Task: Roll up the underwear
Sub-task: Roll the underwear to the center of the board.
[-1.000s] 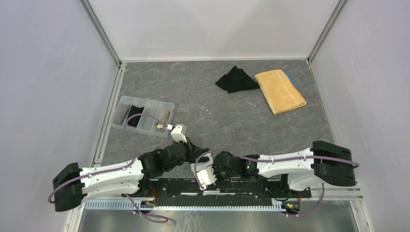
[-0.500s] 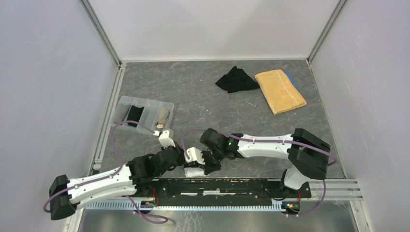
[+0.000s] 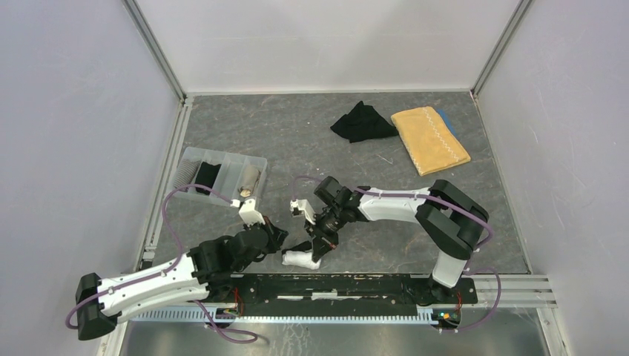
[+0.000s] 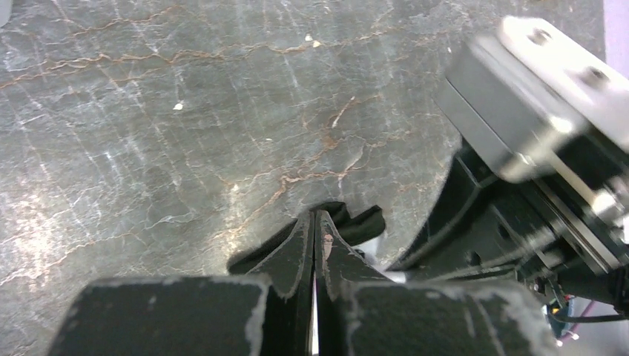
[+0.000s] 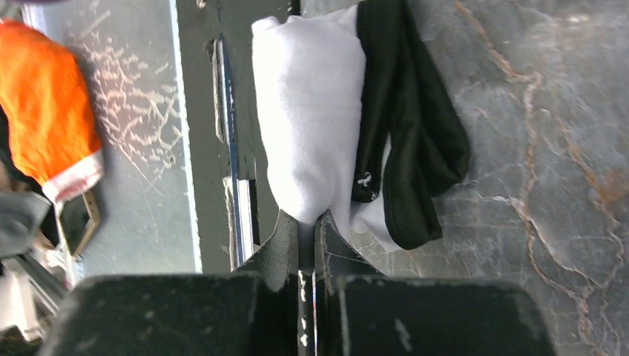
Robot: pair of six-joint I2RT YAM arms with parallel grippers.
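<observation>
White rolled cloth underwear with black band (image 5: 308, 111) lies lower centre of the top view at the grey marbled surface's (image 3: 297, 148) near edge, long axis running straight off the right end effector (image 5: 305, 219), which grasps its end; left end effector (image 4: 313, 219) is clenched empty, just left.

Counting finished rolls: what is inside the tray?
The tray holds a grey striped roll, a black piece and a beige roll; the compartment between the last two looks bare. A purple cable crosses its near edge; anything beneath the rolls is covered.
</observation>
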